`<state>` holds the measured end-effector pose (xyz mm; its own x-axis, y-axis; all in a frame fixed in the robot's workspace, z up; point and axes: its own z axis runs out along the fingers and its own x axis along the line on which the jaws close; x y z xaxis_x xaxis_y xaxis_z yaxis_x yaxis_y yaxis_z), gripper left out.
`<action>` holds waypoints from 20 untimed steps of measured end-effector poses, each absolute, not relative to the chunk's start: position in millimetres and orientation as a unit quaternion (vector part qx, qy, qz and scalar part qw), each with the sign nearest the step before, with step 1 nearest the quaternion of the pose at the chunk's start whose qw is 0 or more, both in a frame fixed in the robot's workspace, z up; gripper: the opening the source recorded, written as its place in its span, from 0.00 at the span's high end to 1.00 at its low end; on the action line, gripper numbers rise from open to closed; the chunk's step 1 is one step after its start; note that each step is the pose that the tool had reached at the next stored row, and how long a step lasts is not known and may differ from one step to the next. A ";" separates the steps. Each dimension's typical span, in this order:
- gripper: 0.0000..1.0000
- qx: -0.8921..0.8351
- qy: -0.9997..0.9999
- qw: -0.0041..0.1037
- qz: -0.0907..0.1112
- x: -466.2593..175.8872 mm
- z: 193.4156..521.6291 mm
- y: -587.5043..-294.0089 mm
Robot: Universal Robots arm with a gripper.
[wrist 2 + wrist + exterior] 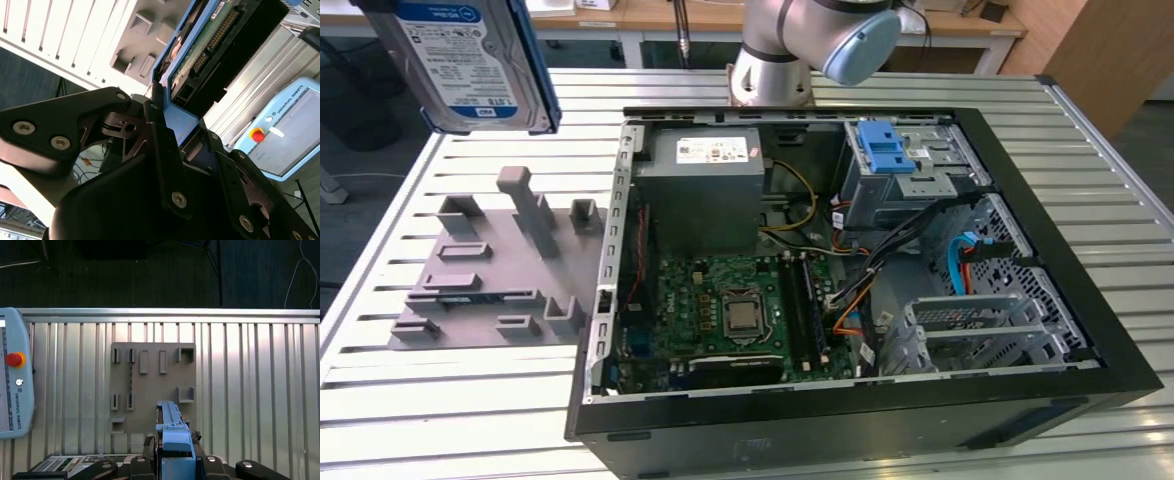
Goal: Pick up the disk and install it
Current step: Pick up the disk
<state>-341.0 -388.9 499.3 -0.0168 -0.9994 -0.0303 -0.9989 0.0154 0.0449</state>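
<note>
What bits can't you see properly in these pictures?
- Exterior view: the disk is cut off by the picture's top edge, so whatever holds it up is out of frame.
- Exterior view: the arm is also cut off by the top edge.
- First wrist view: the disk shows edge-on, so its flat faces and label are hidden.
- Second wrist view: the gripper, clamped on the disk, covers its near end.

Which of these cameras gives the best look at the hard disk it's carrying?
The exterior view: the disk shows its labelled face, held in the air. The second wrist view catches its circuit-board underside, partly hidden; the first wrist view sees it edge-on.
</note>
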 end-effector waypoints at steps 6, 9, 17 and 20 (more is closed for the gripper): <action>0.63 0.701 -0.712 0.005 -0.027 -337.2 499.3 -390.2; 0.63 0.701 -0.713 0.005 -0.027 -335.7 499.3 -390.9; 0.63 0.701 -0.712 0.005 -0.027 -331.4 499.3 -392.6; 0.63 0.701 -0.713 0.005 -0.027 -328.6 499.3 -393.4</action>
